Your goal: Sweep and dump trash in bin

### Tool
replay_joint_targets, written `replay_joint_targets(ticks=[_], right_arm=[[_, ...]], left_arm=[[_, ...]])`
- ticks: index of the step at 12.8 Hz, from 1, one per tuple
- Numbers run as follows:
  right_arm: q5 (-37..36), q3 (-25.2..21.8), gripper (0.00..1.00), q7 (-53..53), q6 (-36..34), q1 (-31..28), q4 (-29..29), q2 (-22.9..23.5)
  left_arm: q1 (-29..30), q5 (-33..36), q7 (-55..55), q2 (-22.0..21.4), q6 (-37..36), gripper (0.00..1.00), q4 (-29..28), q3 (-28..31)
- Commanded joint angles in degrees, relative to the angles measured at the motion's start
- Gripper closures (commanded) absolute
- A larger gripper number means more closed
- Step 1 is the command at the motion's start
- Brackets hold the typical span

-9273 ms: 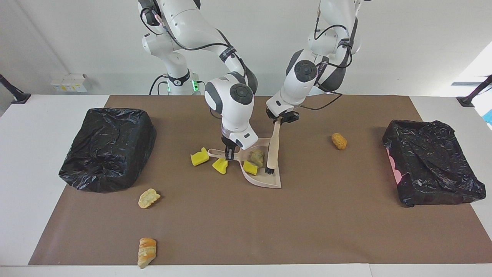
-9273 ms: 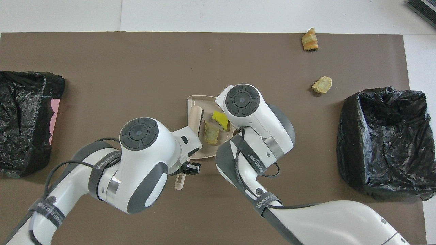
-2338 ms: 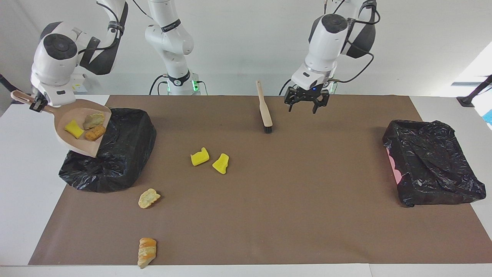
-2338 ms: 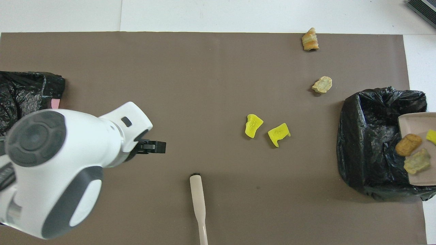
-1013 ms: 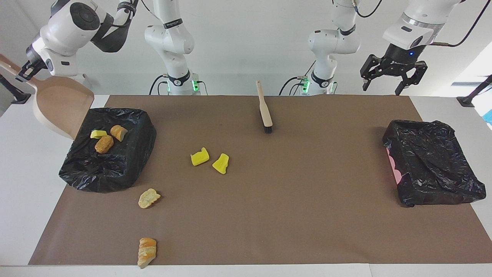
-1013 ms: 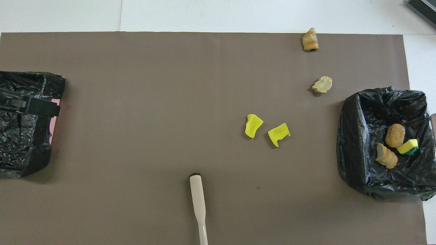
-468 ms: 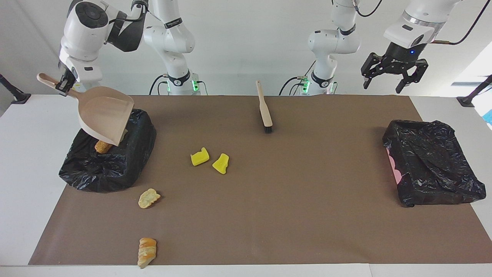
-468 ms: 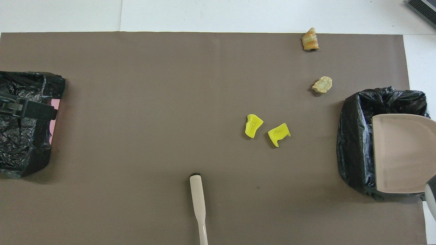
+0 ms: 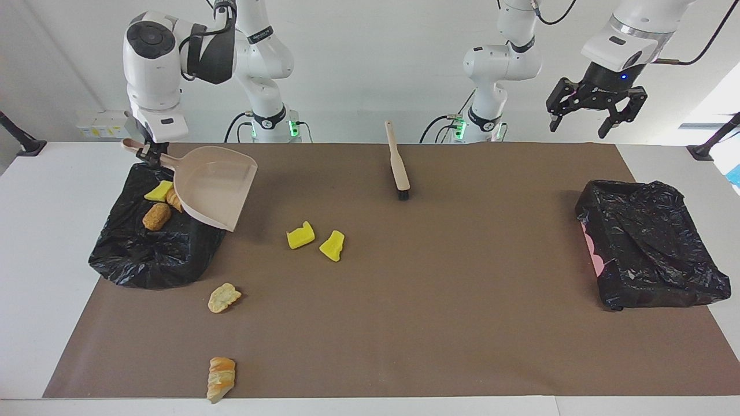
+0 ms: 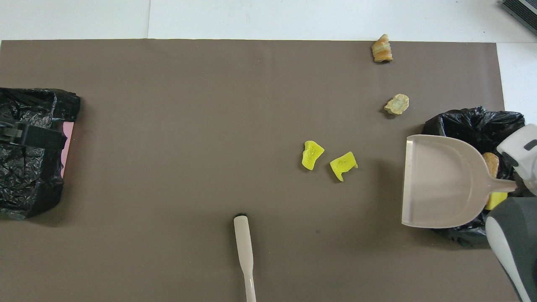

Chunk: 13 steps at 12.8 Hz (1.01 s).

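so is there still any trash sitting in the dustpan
No, the dustpan held by the right end effector over the bin shows a bare inside, with three chunks lying in the bin beside it.

Bench cover (image 9: 439, 300): matt brown paper-like sheet, smooth, over a white satin bench (image 9: 34, 260). Bin liners (image 9: 156, 248) (image 9: 647, 242): thin black plastic film, crinkled, glossy; dustpan (image 9: 214, 190) and brush (image 9: 396, 162): smooth beige plastic, low sheen, with dark bristles. Trash: porous bright yellow sponge bits (image 9: 300, 236) (image 9: 332, 245); rough, crusty tan bread-like lumps (image 9: 224, 297) (image 9: 221, 377).
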Motion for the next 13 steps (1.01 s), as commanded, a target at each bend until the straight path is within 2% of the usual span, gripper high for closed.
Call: replay_joint_targets(ticks=[1,5,10,13], right_arm=[[4.0,0.0,1.0,8.1,-0.2,4.3,0.9,2.5],[10.7,0.0,1.0,22.7,1.8,10.8,4.5,10.0],[13.7,0.1,1.0,51.6,8.8,20.9,4.9,13.2],[18.1,0.1,1.0,70.5,8.8,25.8,9.9,18.6]], left_arm=[[0.9,1.1,0.0,-0.5,-1.3,0.0,0.4,-0.7],[0.9,1.1,0.1,-0.7,-1.1,0.0,0.2,-0.4],[1.1,1.1,0.1,-0.7,-1.2,0.0,0.1,-0.4],[1.1,1.1,0.1,-0.7,-1.2,0.0,0.1,-0.4]])
